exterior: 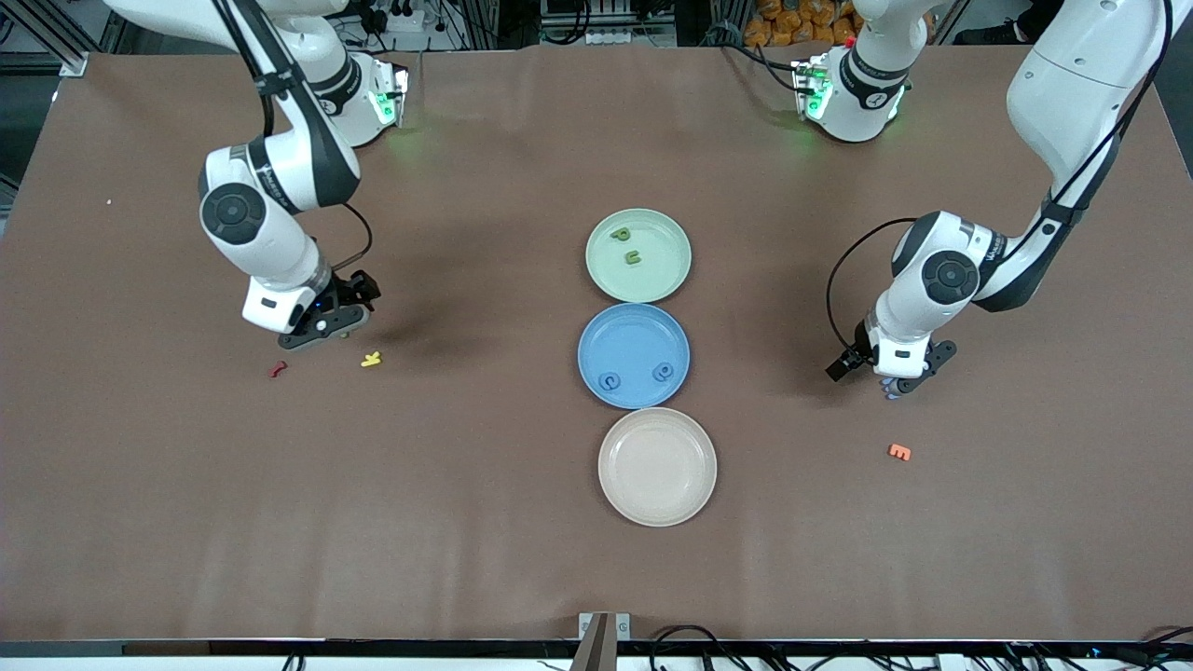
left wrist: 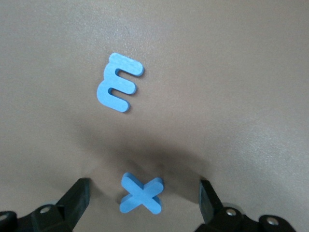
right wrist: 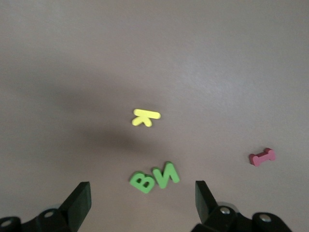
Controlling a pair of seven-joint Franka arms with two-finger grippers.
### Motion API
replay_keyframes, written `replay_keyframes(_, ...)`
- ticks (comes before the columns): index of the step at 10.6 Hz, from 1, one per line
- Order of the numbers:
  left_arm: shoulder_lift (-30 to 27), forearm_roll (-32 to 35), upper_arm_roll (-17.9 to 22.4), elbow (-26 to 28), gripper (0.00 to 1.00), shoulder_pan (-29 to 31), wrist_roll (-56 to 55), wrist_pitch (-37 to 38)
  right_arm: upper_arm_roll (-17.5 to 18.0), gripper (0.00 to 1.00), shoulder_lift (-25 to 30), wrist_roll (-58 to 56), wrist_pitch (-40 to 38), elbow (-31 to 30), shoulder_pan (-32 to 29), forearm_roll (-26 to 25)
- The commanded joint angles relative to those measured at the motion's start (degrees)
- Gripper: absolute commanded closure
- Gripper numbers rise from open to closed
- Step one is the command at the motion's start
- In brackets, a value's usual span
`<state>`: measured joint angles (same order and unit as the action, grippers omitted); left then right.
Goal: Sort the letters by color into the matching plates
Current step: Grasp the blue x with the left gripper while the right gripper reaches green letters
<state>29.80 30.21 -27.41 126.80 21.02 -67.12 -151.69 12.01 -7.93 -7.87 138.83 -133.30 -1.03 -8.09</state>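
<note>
While the left gripper hangs low over the table with fingers spread, a blue X lies between them and a blue E just beside it. Spread likewise, the right gripper hovers over a green B touching a green N, near a yellow K and a red I. Two green letters lie in the mint plate, two blue ones in the blue plate.
</note>
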Motion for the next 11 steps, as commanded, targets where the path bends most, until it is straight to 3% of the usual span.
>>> replay_keyframes(1, -0.4, 2.0, -0.3, 0.8, 0.72, 0.6, -2.2, -0.5, -3.7, 0.1, -2.7, -1.5, 3.1, -0.6, -1.3, -0.4)
replay_keyframes(2, -0.4, 2.0, -0.3, 1.0, 0.96, 0.6, -2.4, -0.6, -5.1, 0.19, -3.0, -0.8, 3.1, -0.5, -1.1, -0.2)
replay_keyframes(3, -0.5, 2.0, -0.3, 1.2, 1.0, 0.7, -3.1, -0.6, -7.1, 0.21, -3.0, 1.3, 2.9, -0.5, -0.9, 0.4)
replay_keyframes(7, -0.6, 2.0, -0.3, 1.2, 1.0, 0.5, -3.0, -0.6, -9.4, 0.2, -3.3, 18.5, 1.4, -0.3, -0.6, 0.9)
replay_keyframes(9, -0.8, 2.0, -0.4, 0.4, 1.0, -0.2, -2.8, -0.5, -9.5, 0.27, -3.5, 33.0, -0.9, 0.8, 0.3, 14.9)
replay_keyframes(11, -0.9, 2.0, -0.6, -0.8, 1.0, -0.2, -2.1, -0.2, -10.2, 0.22, -5.2, 35.7, -0.2, 2.1, 0.8, 18.5)
